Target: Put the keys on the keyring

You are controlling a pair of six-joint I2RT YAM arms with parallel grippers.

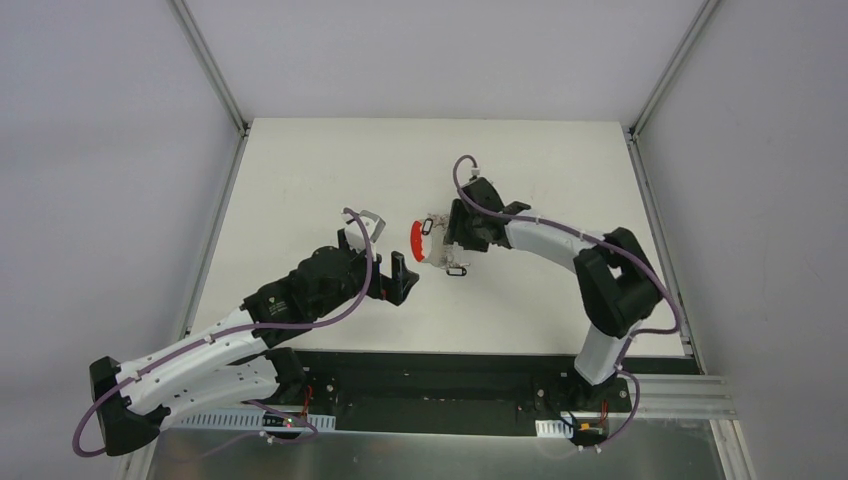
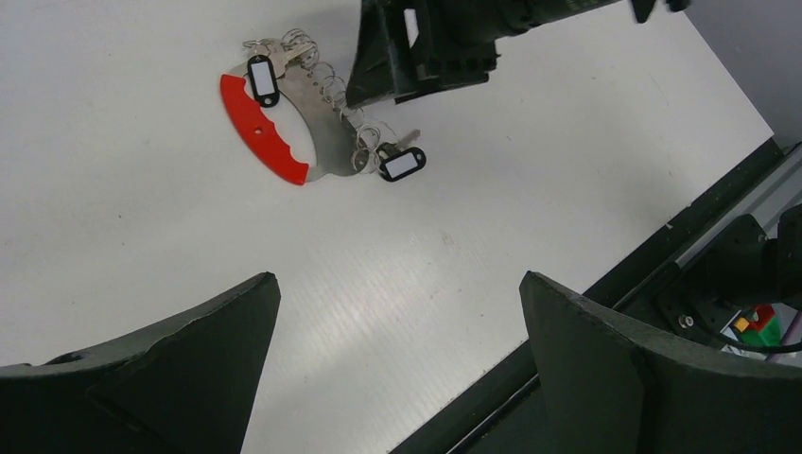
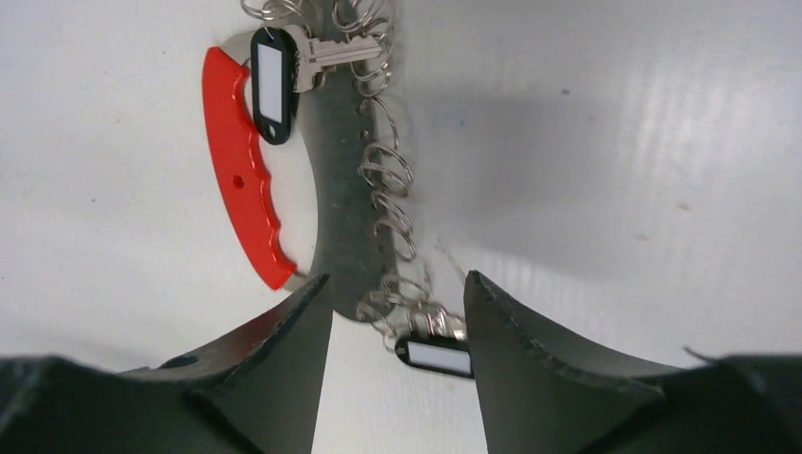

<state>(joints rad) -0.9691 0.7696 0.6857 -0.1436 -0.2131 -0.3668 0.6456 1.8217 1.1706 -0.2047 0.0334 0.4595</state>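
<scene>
Slippage is risked: the key, on the desk against the keyring, is straddled by the half-spread jaws of the right gripper and could be knocked aside; the left gripper is spread wide.

Bright, even, diffuse light from overhead fills the white table, and the shadows on it are faint and soft-edged. In the right wrist view a broad grey shadow lies toward 1 o'clock and pale glare streaks toward 2 o'clock. The right gripper at 6 o'clock is dark and blurred. In the left wrist view a mild sheen sits at centre, and the left gripper is near-black with its detail lost.
</scene>
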